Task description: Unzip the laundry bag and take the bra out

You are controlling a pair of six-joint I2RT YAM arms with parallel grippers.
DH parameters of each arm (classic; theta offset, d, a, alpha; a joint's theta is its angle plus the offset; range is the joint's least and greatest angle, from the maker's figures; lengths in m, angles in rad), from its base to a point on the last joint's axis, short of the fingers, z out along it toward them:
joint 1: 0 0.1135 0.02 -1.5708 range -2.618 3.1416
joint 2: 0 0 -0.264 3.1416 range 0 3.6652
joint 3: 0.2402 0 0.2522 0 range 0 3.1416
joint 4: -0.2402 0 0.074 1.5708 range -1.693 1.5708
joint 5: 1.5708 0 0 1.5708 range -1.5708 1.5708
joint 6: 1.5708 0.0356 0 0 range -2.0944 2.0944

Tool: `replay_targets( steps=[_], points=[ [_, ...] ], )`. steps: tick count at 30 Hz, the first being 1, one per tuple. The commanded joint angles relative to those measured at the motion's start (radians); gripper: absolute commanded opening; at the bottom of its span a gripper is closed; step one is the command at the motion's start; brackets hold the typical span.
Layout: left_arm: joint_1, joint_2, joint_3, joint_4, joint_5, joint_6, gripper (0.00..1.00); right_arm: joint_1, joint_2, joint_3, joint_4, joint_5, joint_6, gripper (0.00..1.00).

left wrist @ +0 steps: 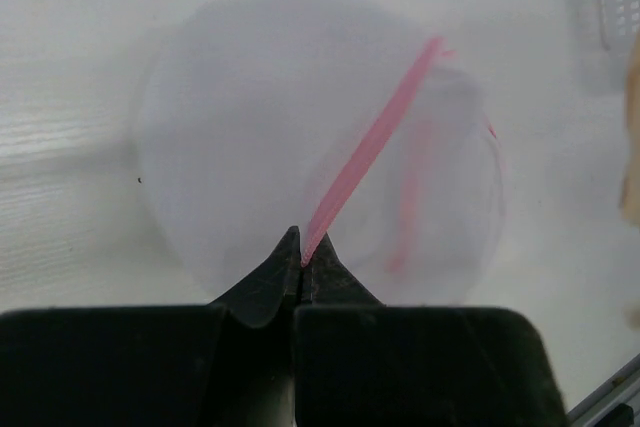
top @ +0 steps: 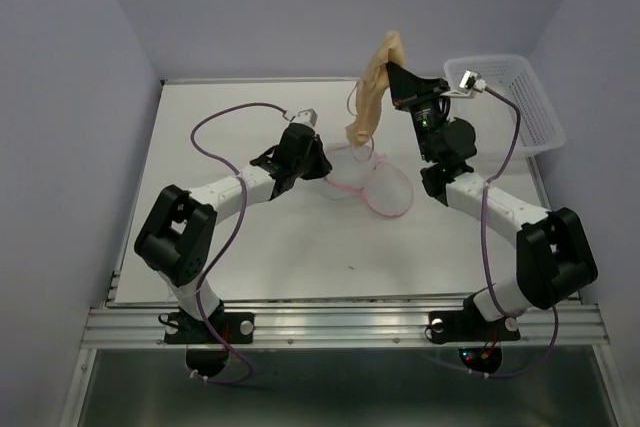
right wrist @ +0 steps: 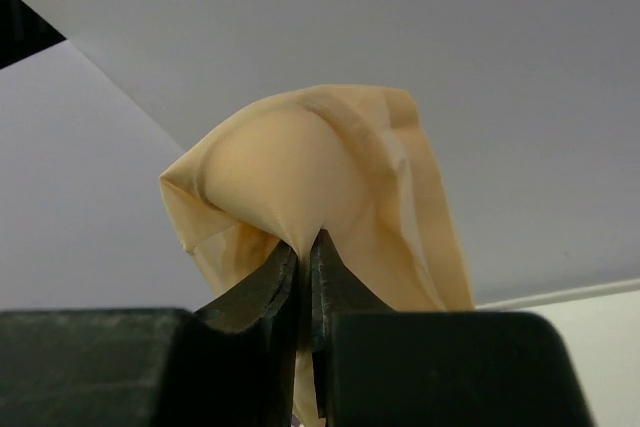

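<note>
A: Where is the laundry bag [top: 372,183]?
B: Held up at one edge over the desk [top: 280,242], both mesh halves spread open; the left claw [left wrist: 303,259] is pinched tight on its pink zipper rim [left wrist: 372,145] at the bag's left edge
A: And the bra [top: 372,97]?
B: Out, hanging above the bag from the right claw [right wrist: 305,243], which is clamped on the beige fabric; its lower end dangles close over the bag's far half. A white lattice basket [top: 522,99] sits to the bag's far right

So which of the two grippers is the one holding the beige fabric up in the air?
The right gripper, shut on the bra and raised above the table. The left gripper sits low, pinching the pink rim of the laundry bag.
</note>
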Motion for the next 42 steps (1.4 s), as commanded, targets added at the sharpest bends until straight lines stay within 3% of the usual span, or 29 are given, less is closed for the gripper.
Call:
replay_targets(
  steps=[1, 10, 14, 17, 20, 26, 34, 38, 39, 41, 42],
  points=[
    [-0.003, -0.008, 0.004, 0.011, 0.007, 0.004, 0.0, -0.009, -0.053, 0.079, -0.001, 0.05, -0.028, 0.01],
    [-0.003, -0.089, 0.023, -0.035, -0.031, 0.033, 0.0, -0.044, -0.109, 0.229, -0.242, 0.104, -0.381, 0.01],
    [-0.003, -0.114, 0.045, -0.104, -0.15, 0.051, 0.0, -0.081, -0.12, 0.286, -0.361, 0.159, -0.571, 0.02],
    [0.0, -0.106, 0.069, -0.164, -0.264, 0.076, 0.0, -0.183, -0.091, 0.347, -0.519, 0.173, -0.595, 0.03],
    [0.004, -0.095, 0.089, -0.218, -0.318, 0.083, 0.0, -0.246, -0.063, 0.382, -0.549, 0.195, -0.639, 0.04],
    [0.033, -0.082, 0.108, -0.245, -0.341, 0.085, 0.05, -0.349, 0.068, 0.477, -0.572, 0.426, -0.759, 0.05],
    [0.082, -0.037, 0.123, -0.288, -0.355, 0.085, 0.1, -0.533, 0.263, 0.553, -0.694, 0.41, -0.641, 0.09],
    [0.093, -0.017, 0.142, -0.308, -0.338, 0.082, 0.29, -0.599, 0.299, 0.504, -0.734, 0.347, -0.5, 0.28],
    [0.095, -0.014, 0.152, -0.311, -0.332, 0.085, 0.48, -0.6, 0.312, 0.505, -0.757, 0.368, -0.495, 0.5],
    [0.098, -0.016, 0.165, -0.317, -0.327, 0.086, 0.61, -0.6, 0.32, 0.513, -0.786, 0.393, -0.496, 0.79],
    [0.098, -0.017, 0.172, -0.324, -0.326, 0.088, 0.67, -0.6, 0.322, 0.531, -0.824, 0.396, -0.5, 0.99]
  ],
)
